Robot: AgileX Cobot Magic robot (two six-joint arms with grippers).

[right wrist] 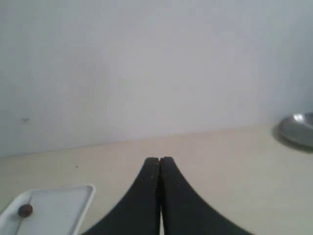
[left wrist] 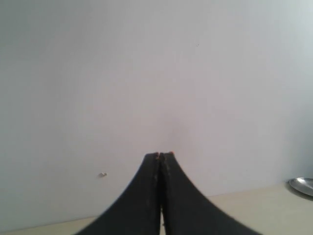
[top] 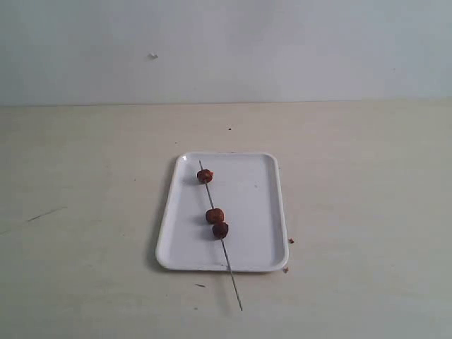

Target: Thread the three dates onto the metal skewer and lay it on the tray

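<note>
The skewer (top: 209,195), three dates (top: 215,215) threaded on it, lies lengthwise on the tray (top: 254,205), one end overhanging a short rim, while left gripper (left wrist: 159,155) and right gripper (right wrist: 160,159) sit closed and empty off the tray, the right seemingly nearer.

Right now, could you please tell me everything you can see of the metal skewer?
The metal skewer is a very thin, straight grey rod lying diagonally along the tray, from near its far left corner across the near rim and out over the table. Three dates are threaded on it: one near the far end, two touching near the middle.
</note>
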